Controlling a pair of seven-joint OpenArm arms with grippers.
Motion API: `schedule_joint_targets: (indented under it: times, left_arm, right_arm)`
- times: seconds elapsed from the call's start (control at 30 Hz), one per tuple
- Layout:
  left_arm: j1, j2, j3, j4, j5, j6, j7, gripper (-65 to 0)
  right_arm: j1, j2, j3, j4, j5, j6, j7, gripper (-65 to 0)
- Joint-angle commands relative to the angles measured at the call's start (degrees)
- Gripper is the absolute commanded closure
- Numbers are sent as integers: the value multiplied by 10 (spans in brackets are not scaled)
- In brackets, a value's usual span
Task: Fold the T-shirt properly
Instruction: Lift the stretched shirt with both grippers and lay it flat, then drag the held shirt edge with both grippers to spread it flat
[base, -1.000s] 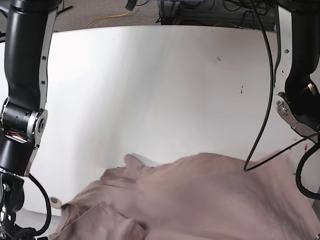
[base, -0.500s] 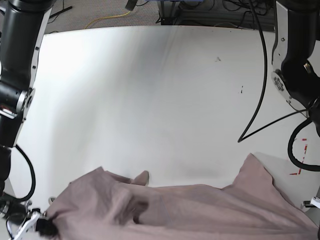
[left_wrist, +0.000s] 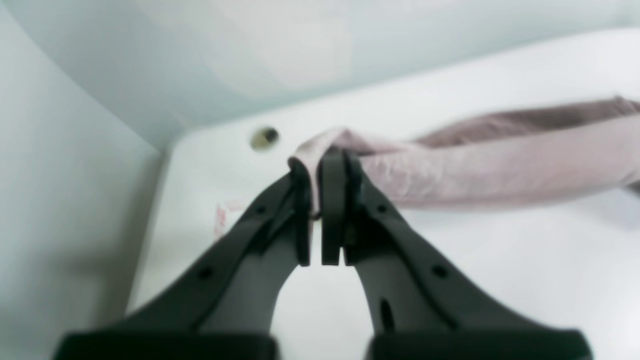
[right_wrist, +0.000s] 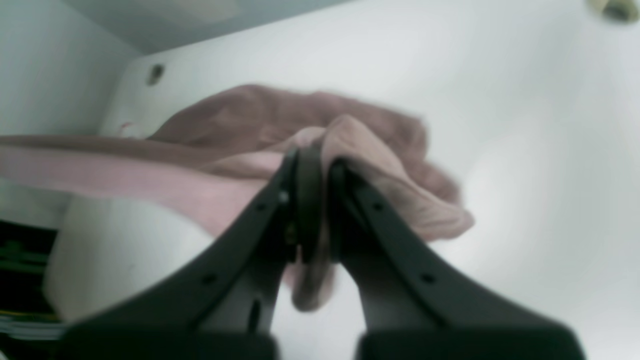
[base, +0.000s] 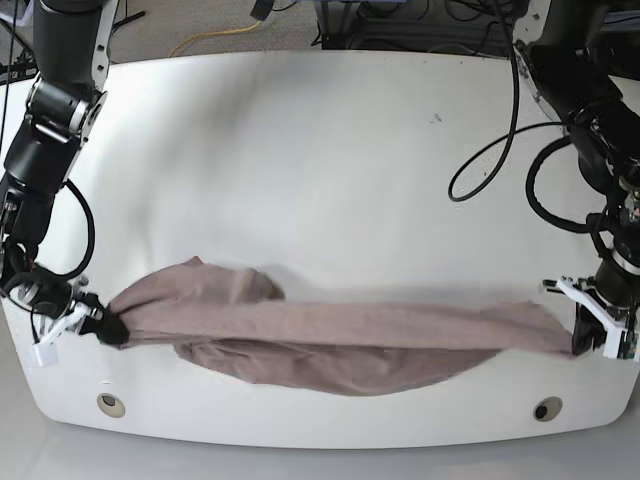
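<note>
The mauve T-shirt (base: 340, 340) is stretched in a long band across the front of the white table (base: 320, 180), between both grippers, with slack cloth hanging and resting below the taut edge. My left gripper (base: 580, 335), at the right of the base view, is shut on one end of the shirt (left_wrist: 450, 160); the pinch shows in the left wrist view (left_wrist: 320, 200). My right gripper (base: 105, 328), at the left of the base view, is shut on the other end, where bunched cloth (right_wrist: 380, 165) drapes over the fingers (right_wrist: 312, 200).
Two round holes (base: 111, 404) (base: 546, 409) sit near the table's front corners. Black cables (base: 500, 150) hang from the arm at the right. The floor with a yellow cable (base: 215, 38) lies behind the table's far edge.
The shirt has been lowered and moved away from the camera, already held up and spread wide between the grippers before. Both arms have come down and moved away from the camera.
</note>
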Motion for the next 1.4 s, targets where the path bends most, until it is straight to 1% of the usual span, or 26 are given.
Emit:
schedule_joint_targets:
  times: [0.0, 0.1, 0.17, 0.2, 0.37, 0.4, 0.5, 0.57, 0.7, 0.83, 1.0, 1.1, 1.13, 1.2, 1.3, 1.37]
  left_arm:
    - [17, -9, -3, 12, 1, -7, -14, -3]
    - [60, -7, -6, 13, 1, -28, -14, -1]
    - [93, -7, -17, 17, 1, -35, -14, -1]
    - [113, -6, -22, 17, 1, -36, -15, -1]
    - [179, -6, -26, 17, 1, -36, -20, -1]
    - [200, -6, -31, 16, 1, -36, -33, -1]
    - [241, -6, -41, 15, 2, -36, -65, -1]
    - [270, -6, -43, 15, 2, -36, -76, -1]
    - [311, -6, -48, 16, 2, -37, -77, -1]
    - [352, -6, -77, 16, 2, -37, -77, -1]
    - [369, -7, -92, 15, 6, -81, -77, 0]
    - [378, -7, -102, 15, 6, -89, -77, 0]
    - [378, -7, -103, 15, 6, -89, -77, 0]
    - [379, -9, -103, 15, 6, -90, -77, 0]
    - [380, -10, -105, 15, 6, -95, -77, 0]
    - [381, -10, -114, 15, 6, -101, -77, 0]
  right_arm:
    - [-6, 17, 12, 10, 30, 4, 9, 0]
    - [-43, 18, 14, 10, 55, 5, 7, 0]
    - [-65, 21, 14, 10, 76, 5, 7, 0]
    - [-80, 26, 14, 10, 91, 5, 7, 0]
    - [-140, 29, 14, 10, 140, 8, 7, 0]
    - [-157, 29, 14, 10, 155, 8, 7, 0]
    - [-188, 23, 14, 9, 173, 8, 8, 0]
    - [-208, 10, 14, 10, 174, 8, 8, 0]
    - [-248, 0, 36, 10, 175, 8, 8, 0]
    - [-279, -16, 49, 11, 175, 5, 8, 0]
    - [-313, -21, 72, 17, 175, 4, 8, 0]
    - [-333, -24, 83, 40, 175, 4, 8, 0]
    - [-339, -30, 89, 48, 175, 4, 8, -10]
    - [-351, -37, 103, 64, 175, 4, 8, -52]
    - [-380, -40, 126, 92, 175, 4, 8, -119]
    - [-392, -43, 135, 106, 175, 4, 8, -149]
